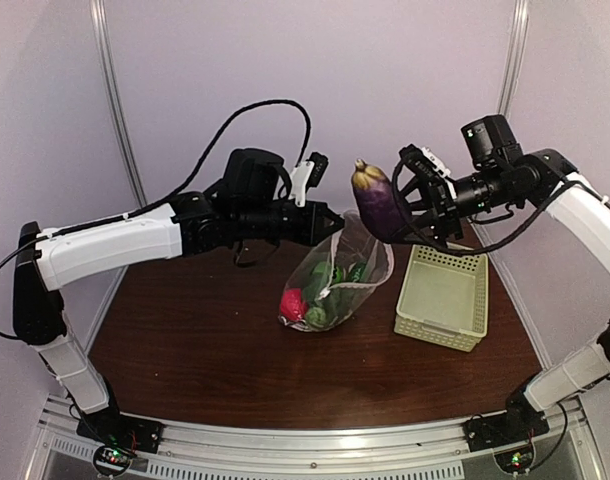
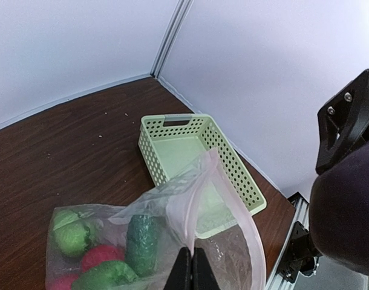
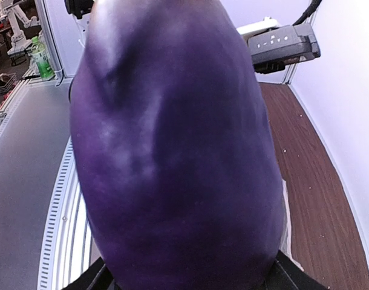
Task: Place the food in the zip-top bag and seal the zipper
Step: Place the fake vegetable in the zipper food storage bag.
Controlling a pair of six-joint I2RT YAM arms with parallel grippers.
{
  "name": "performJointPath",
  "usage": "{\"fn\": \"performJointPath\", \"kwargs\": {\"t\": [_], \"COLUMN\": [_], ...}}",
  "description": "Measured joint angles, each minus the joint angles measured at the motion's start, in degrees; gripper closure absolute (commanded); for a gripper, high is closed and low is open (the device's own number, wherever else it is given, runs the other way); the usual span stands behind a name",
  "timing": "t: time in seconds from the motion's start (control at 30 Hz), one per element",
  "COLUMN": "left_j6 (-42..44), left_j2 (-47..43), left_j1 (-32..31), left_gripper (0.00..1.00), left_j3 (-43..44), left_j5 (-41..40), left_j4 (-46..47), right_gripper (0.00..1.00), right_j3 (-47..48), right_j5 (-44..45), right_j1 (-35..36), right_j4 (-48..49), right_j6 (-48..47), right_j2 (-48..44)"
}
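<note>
fingers of the right gripper [image 1: 403,208] clasp the purple eggplant [image 1: 373,203], long axis upright, just above the zip-top bag [image 1: 335,278] mouth, whose rim the closed left gripper [image 1: 337,224] pinches.

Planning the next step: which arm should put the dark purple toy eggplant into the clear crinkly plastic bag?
Right. The right pincer holds the dark purple toy eggplant just above the clear crinkly plastic bag; the left pincer is shut on the bag's rim, holding the mouth up.
</note>
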Motion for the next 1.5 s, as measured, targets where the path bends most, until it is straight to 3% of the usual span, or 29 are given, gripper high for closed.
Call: {"fn": "performJointPath", "kwargs": {"t": [0.3,0.6,0.77,1.0,1.33,1.5], "left_j6": [-0.6,-0.6,-0.6,-0.6,-0.7,-0.5], "left_j2": [-1.0,-2.9,-3.0,-3.0,-4.1,-4.0], "left_j1": [0.0,0.0,0.2,0.8,2.1,2.1], "left_gripper": [1.0,1.0,1.0,1.0,1.0,1.0], "left_j3": [0.0,0.1,0.1,0.1,-1.3,-1.3], "left_j5": [0.0,-0.3,-1.1,-1.5,-1.3,-0.3], "left_j4": [-0.7,-1.0,-1.1,-1.2,-1.1,-1.1], "right_gripper": [0.56,0.5,0.18,0.03,0.17,0.21], "right_j3": [-7.0,-10.4,-10.5,-8.3,0.2,0.2], "right_j5": [0.6,6.4,10.6,12.5,12.4,18.7], "right_j1": [1.5,4.9,6.7,7.2,7.6,11.4], "right_j4": [15.1,18.2,18.4,14.8,3.3,-3.1], "right_j6": [7.9,7.9,6.8,6.6,-0.7,-9.2], "right_j2": [0.5,1.9,2.5,5.2,2.3,2.2]}}
